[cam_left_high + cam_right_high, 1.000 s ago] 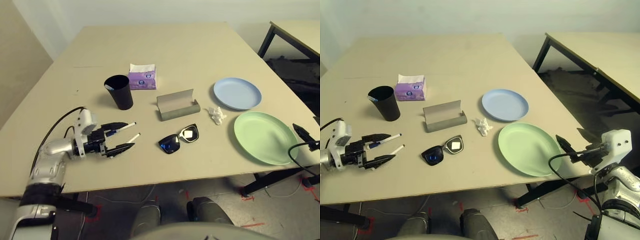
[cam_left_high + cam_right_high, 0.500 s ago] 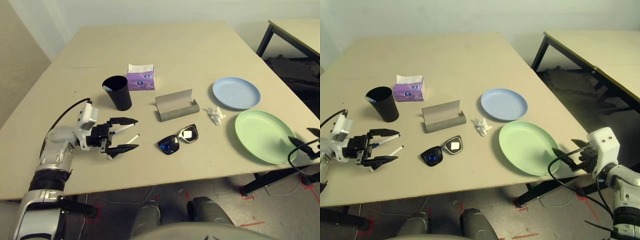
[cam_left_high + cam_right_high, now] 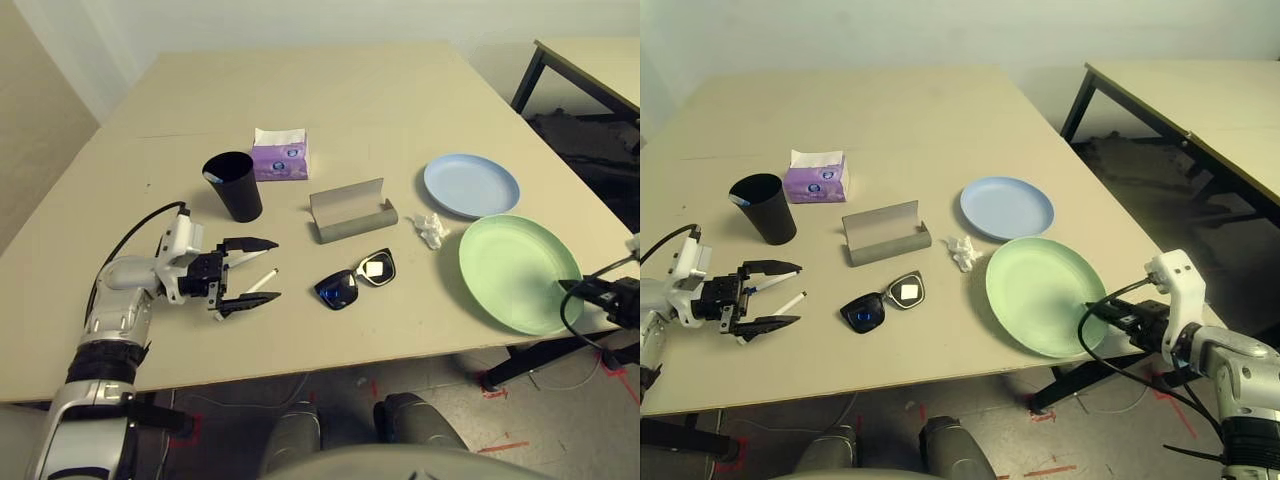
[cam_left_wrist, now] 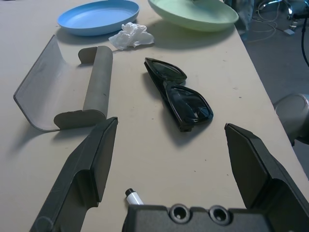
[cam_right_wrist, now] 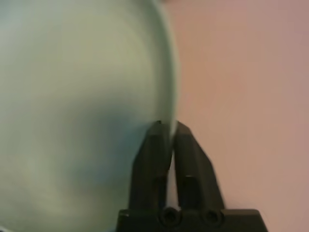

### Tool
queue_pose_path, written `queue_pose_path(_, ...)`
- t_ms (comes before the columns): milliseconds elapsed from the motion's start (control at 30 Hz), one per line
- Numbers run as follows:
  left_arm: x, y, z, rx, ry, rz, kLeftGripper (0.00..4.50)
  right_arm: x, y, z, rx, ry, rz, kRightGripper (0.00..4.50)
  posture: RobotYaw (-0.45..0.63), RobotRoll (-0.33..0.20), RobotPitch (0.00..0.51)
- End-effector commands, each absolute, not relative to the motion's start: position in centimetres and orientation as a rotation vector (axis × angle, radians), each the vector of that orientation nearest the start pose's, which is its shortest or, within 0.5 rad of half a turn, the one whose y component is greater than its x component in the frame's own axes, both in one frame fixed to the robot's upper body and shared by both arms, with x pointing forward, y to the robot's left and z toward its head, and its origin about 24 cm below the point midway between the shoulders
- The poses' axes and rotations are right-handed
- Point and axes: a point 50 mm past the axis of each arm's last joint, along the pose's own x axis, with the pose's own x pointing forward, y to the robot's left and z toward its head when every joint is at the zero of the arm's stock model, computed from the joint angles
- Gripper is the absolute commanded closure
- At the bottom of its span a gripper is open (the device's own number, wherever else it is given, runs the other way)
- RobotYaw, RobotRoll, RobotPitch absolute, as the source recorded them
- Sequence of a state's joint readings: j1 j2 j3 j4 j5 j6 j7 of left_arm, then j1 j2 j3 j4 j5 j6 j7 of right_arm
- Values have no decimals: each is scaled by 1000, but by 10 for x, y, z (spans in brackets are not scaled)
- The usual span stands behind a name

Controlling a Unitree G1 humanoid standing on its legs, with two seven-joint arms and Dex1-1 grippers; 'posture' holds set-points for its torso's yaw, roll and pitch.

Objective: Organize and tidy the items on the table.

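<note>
1. Evidently the light-green plate (image 3: pixel 1045 300) is pinched by its rim nearest the R arm, prob. b/c the rim is thin & leaves the plate's middle free; it looks slightly raised off the tabletop (image 3: pixel 320 100).
2. R gripper (image 5: pixel 169 124): jaws pressed together on that rim, one inside the plate, one outside. Off-centre hold, so the far side may sag or swing if moved fast.
3. Light-blue plate (image 3: pixel 470 185) lies flat, just beyond the green one; stacking the two is prob. the aim, w/ the larger on top.
4. L gripper (image 3: pixel 279 269): jaws spread wide, holding nothing. Two markers, the nearer one (image 3: pixel 262 281) & the farther one (image 3: pixel 245 260), lie btwn them on the tabletop; likely lined up for a pick, w/ the upright black cup (image 3: pixel 240 195) as a sensible home.
5. Sunglasses (image 3: pixel 341 290) sit apart from the grey case (image 3: pixel 354 226), which is open, so prob. ready to take them.
6. Crumpled tissue (image 3: pixel 431 231) rests btwn case & plates, untouched; purple tissue pack (image 3: pixel 281 162) stands beside the cup.
</note>
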State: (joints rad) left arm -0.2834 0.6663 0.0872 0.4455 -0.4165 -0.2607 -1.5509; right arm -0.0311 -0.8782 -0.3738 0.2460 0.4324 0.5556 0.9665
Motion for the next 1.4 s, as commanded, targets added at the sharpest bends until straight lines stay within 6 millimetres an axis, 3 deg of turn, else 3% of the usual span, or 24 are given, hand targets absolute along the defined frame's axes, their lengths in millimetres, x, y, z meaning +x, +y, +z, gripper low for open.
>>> queue_pose_path(33, 255, 259, 84, 324, 62, -1330, 0, 218, -362, 106, 33, 559, 375, 4491, -124, 0, 39)
queue_pose_path(167, 256, 257, 83, 323, 59, -1335, 0, 217, -356, 114, 107, 564, 384, 4491, -125, 0, 38)
queue_pose_path(333, 256, 256, 81, 320, 61, -1338, 0, 212, -365, 122, 159, 552, 332, 4491, -129, 0, 38)
queue_pose_path(533, 256, 255, 79, 323, 64, -1345, 0, 215, -397, 133, 169, 546, 228, 4491, -121, 0, 42)
queue_pose_path(700, 254, 255, 75, 327, 73, -1345, 0, 234, -421, 152, 190, 502, 156, 4491, -106, 0, 46)
queue_pose_path(933, 247, 255, 71, 326, 81, -1340, 0, 258, -425, 168, 316, 452, 111, 4491, -81, 0, 60)
queue_pose_path(1400, 241, 260, 73, 326, 91, -1319, 0, 266, -421, 164, 551, 444, 56, 4491, -61, 0, 73)
